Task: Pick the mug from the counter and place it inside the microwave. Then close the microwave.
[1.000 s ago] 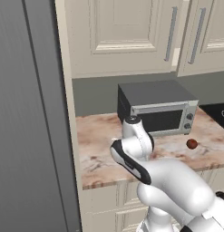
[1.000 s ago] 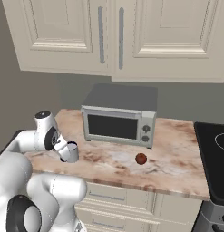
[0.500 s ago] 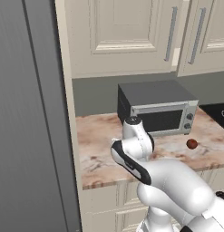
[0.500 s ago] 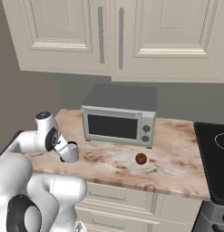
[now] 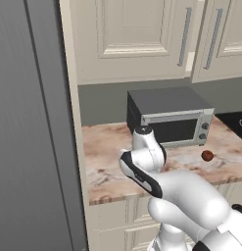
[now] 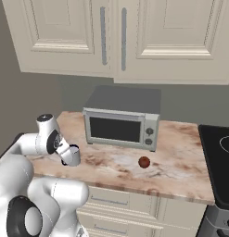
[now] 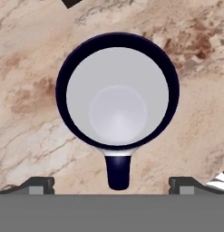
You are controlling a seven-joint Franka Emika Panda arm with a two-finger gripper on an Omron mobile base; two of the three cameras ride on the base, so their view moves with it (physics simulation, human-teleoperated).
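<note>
The mug (image 7: 118,90) stands upright on the desk (image 6: 181,157), directly under the gripper (image 7: 111,183), whose two dark fingertips (image 7: 38,183) are spread wide, one to each side of the handle, and hold nothing. So the pick looks not yet made: I'd judge the grasp, the carry, the placing and the door all remain to be done. Seen from above, the mug is a plain round cup, pale and smooth inside, with a dark rim and a stubby dark handle pointing back toward the hand. From the right base view it sits near the front left part of the desk (image 6: 72,155), just beside the arm's wrist. The slab is pinkish-brown stone, veined and blotched (glossy, by the look of it). Farther along lies a small reddish-brown ball (image 6: 143,162). Behind, against the wall, stands a grey box oven (image 6: 123,121) with a silver-framed dark window and two knobs, its door closed. Cream panelled cabinets (image 6: 134,37) hang above.
</note>
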